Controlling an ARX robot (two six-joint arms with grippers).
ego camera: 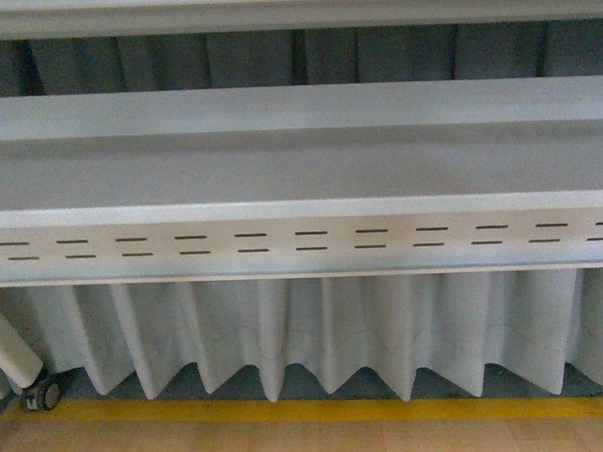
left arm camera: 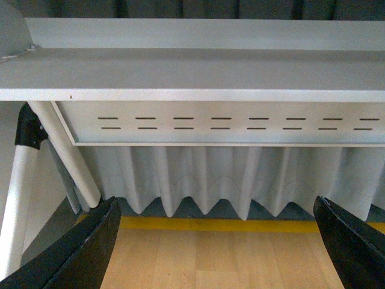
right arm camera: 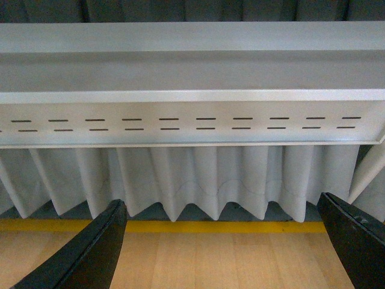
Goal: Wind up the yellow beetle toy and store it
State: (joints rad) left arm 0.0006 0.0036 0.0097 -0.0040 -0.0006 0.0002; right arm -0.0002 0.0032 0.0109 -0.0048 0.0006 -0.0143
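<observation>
Fingers of both the left gripper point(left arm camera: 216, 241) and right gripper point(right arm camera: 219, 241) gape wide, empty, facing the shelf point(ego camera: 299, 171); no toy visible.

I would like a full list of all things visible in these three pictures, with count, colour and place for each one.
pale grey metal shelf with slotted front panel: one, grey-white, across all views
pleated white curtain: one, white, hanging below the shelf
yellow floor stripe: one, yellow, along the curtain foot
light wooden floor: one, tan, nearest the camera
small castor wheel: one, dark, front view, lower left
yellow beetle toy: none visible
left gripper: one, black fingers, open, empty
right gripper: one, black fingers, open, empty
</observation>
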